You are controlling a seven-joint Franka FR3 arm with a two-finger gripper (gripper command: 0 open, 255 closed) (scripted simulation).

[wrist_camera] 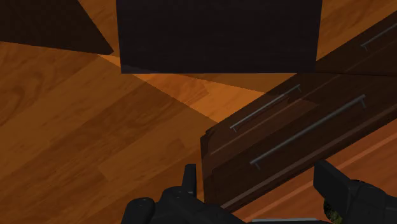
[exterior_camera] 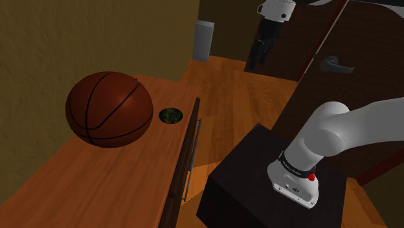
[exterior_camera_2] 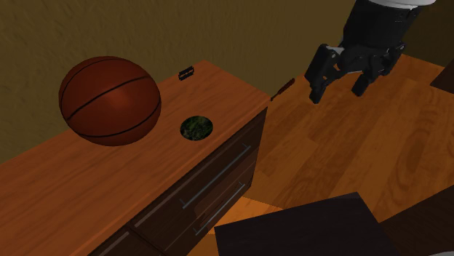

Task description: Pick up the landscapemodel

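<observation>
Landscapemodel, a small flat green disc, lies near the front edge of the dresser, just beside the basketball. It looks light and stiff but very low, so I would take it across its rim. The hand hangs open over the floor, well apart from it.

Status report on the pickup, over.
Gripper open, empty, over the floor off the dresser. Landscape model on dresser top, untouched. Basketball close beside it.
</observation>
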